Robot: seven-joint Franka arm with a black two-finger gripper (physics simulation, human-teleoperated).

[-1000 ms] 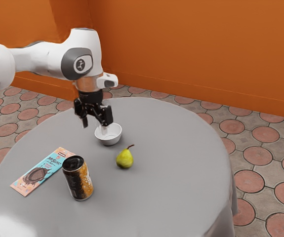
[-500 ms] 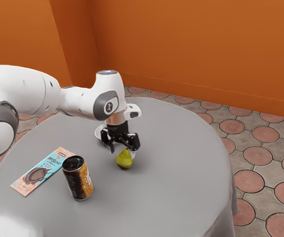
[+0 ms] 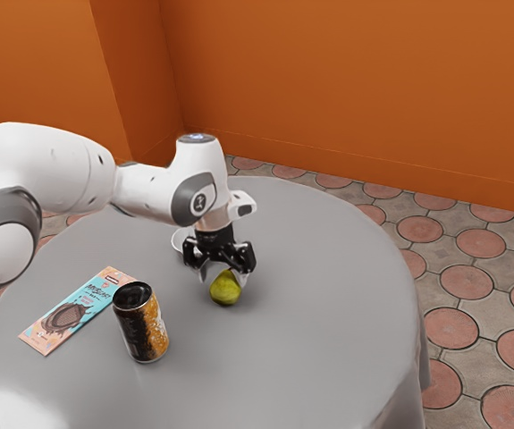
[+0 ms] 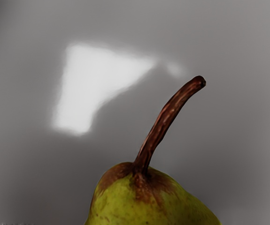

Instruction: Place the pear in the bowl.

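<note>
While the arm (image 3: 60, 165) reached in from about 9 o'clock of the exterior view, the black two-finger gripper (image 3: 224, 276) pointed down over the green pear (image 3: 225, 290). End effector: fingers apart, one on each side of the fruit's upper part, no clamp seen. Couldn't tell whether either finger brushed the skin.

The pear sat on the grey round table (image 3: 319, 331), outside the bowl. Wrist view: yellow-green shoulders, russet patch around the stem base, brown stem (image 4: 165, 117) long and curved. A white glare patch lay on the tabletop past the stem.

Positions below: clock face laid on the exterior view, pear at centre, 12 toward the view's top.

- White bowl (image 3: 178, 239): between 10 and 11 o'clock, near the pear, mostly hidden behind the gripper. Part of the rim showed; couldn't see what, if anything, was inside.
- Black-and-gold drink can (image 3: 142, 323): about 8 o'clock, upright, well apart from the pear.
- Flat snack packet (image 3: 64, 317), teal and peach with a brown picture: just short of 9 o'clock, beyond the can, lying flat. Can overlapped one edge in view; couldn't confirm contact.

Orange wall (image 3: 328, 80) and round-patterned floor tiles (image 3: 480, 241) sat behind the table.
</note>
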